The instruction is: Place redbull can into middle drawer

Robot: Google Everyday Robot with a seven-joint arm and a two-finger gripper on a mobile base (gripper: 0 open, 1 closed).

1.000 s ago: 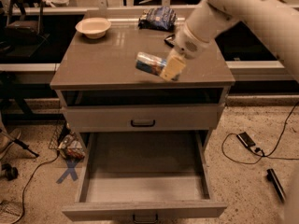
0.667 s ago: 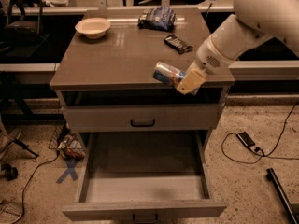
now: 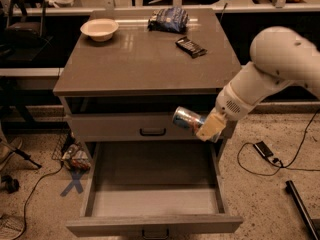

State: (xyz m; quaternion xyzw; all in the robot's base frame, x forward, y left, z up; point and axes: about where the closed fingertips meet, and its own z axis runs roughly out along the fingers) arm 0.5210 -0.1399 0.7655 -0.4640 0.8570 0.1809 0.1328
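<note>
Over the open middle drawer (image 3: 150, 202), gripper (image 3: 204, 127), jaws around redbull can (image 3: 185, 118).

Bowl (image 3: 99, 29), chip bag (image 3: 168, 19) and snack bar (image 3: 190, 46) lie on the cabinet top (image 3: 140, 66).
</note>
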